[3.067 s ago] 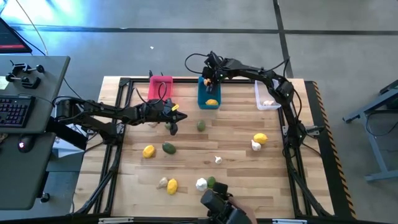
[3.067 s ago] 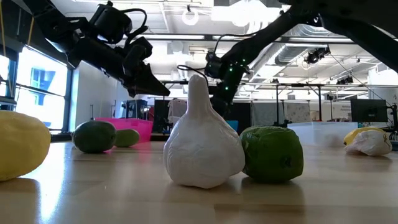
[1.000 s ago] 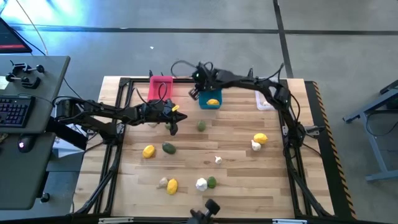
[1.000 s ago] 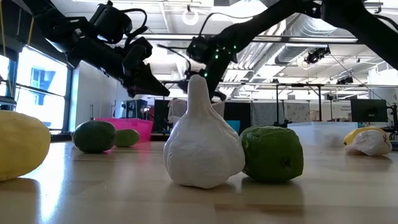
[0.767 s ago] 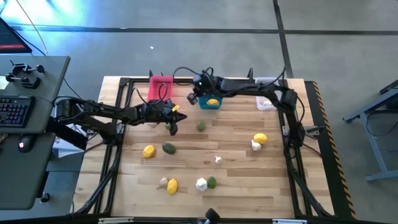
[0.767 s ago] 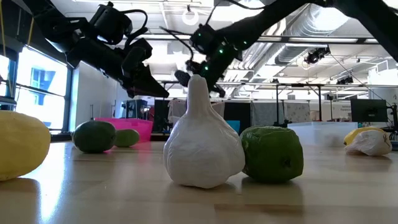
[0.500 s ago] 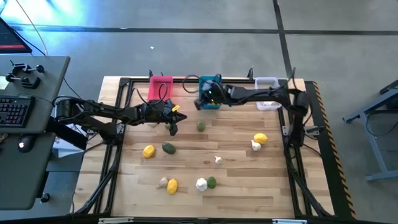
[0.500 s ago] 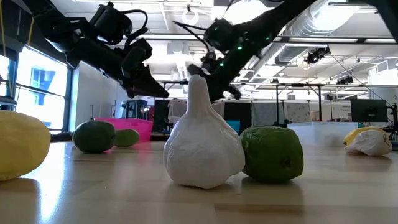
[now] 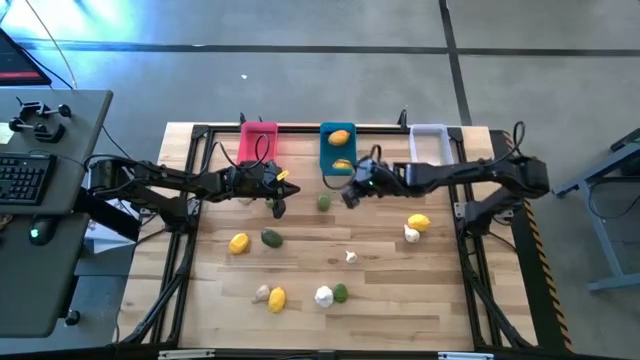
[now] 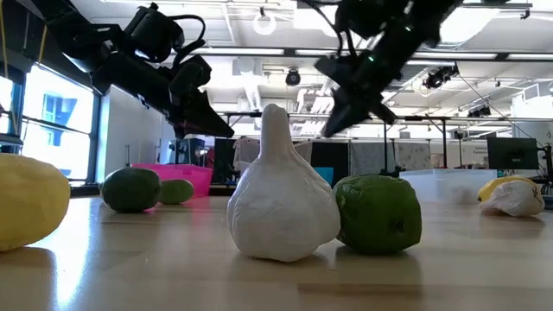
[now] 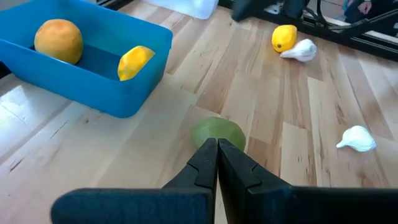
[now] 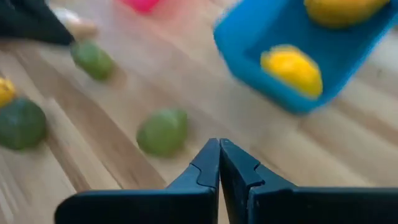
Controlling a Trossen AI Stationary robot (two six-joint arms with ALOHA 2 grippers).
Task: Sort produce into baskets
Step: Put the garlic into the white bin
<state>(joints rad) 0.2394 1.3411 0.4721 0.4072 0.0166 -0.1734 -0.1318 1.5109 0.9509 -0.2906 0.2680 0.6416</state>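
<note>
Three baskets stand along the far edge: pink (image 9: 259, 140), blue (image 9: 337, 150) and white (image 9: 428, 142). The blue one holds an orange fruit (image 11: 58, 40) and a yellow one (image 11: 134, 61). A green one (image 9: 324, 202) lies on the table just in front of it. My right gripper (image 9: 351, 196) hovers shut beside that green one (image 12: 163, 130), holding nothing. My left gripper (image 9: 278, 208) hangs shut above the table to its left, pointing toward the green one (image 11: 217, 133). More produce lies scattered over the near half.
On the table lie a yellow one (image 9: 239, 243), a dark green one (image 9: 271, 237), a small garlic (image 9: 351, 256), and a lemon with a garlic (image 9: 415, 227) at the right. A cluster of garlics, a lemon and a green one (image 9: 341, 292) sits near the front edge.
My right gripper has swung from above the blue basket's far left corner toward the table's near edge and a little to the right, and has closed. It now hovers in front of the basket, beside the green one. The orange fruit in the basket has come into view.
</note>
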